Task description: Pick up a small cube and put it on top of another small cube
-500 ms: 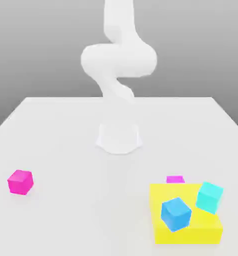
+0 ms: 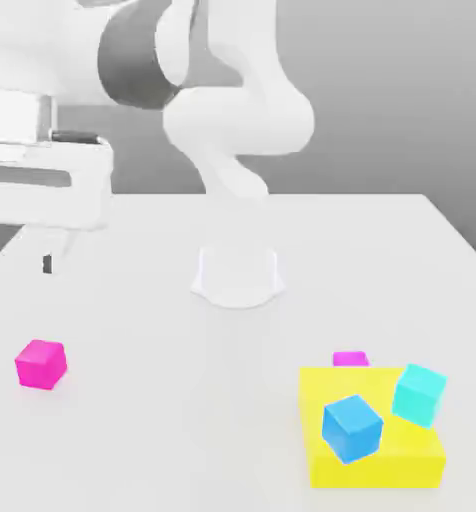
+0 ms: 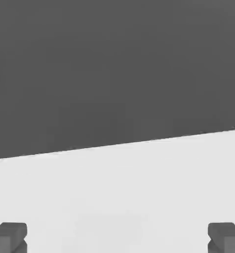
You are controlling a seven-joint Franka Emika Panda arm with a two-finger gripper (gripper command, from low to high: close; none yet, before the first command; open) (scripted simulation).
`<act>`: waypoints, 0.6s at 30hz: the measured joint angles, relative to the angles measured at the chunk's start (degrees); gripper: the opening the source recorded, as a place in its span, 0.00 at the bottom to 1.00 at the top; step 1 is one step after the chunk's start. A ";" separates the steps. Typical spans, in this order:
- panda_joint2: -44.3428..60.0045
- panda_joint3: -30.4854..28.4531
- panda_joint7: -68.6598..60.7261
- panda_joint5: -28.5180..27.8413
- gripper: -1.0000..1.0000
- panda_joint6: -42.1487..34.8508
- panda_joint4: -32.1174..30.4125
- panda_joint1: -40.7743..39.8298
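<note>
A magenta small cube (image 2: 40, 363) lies on the white table (image 2: 182, 400) at the exterior view's left. The blue small cube (image 2: 352, 428) rests on a flat yellow block (image 2: 382, 465) at the exterior view's right. My gripper (image 2: 52, 255) hangs high above the table's left side, above and beyond the magenta cube and well apart from it. In the hand view the gripper (image 3: 117, 237) is open, its two dark fingertips (image 3: 11, 236) spread wide with nothing between them, facing bare table and grey background.
A turquoise cube (image 2: 419, 394) sits tilted on the yellow block beside the blue one. A second magenta piece (image 2: 350, 358) peeks out behind the block. The arm's round white base (image 2: 238, 275) stands mid-table.
The arm's hand and forearm have swung into the exterior view at the upper left, over the table's left side. None of the cubes has moved.
</note>
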 joint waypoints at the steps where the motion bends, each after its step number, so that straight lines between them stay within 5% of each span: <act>1: 2.17 -1.24 -2.19 0.92 0.50 1.21 -1.01 -0.67; 6: 13.44 -4.10 -14.61 7.63 0.50 7.07 -5.90 -7.34; 12: 26.25 9.30 -27.91 23.50 0.50 15.67 -4.06 -18.36; 13: 28.01 11.87 -29.36 25.35 0.00 17.01 -3.61 -20.51; 18: 28.01 11.87 -29.29 25.28 0.00 16.87 -3.61 -20.52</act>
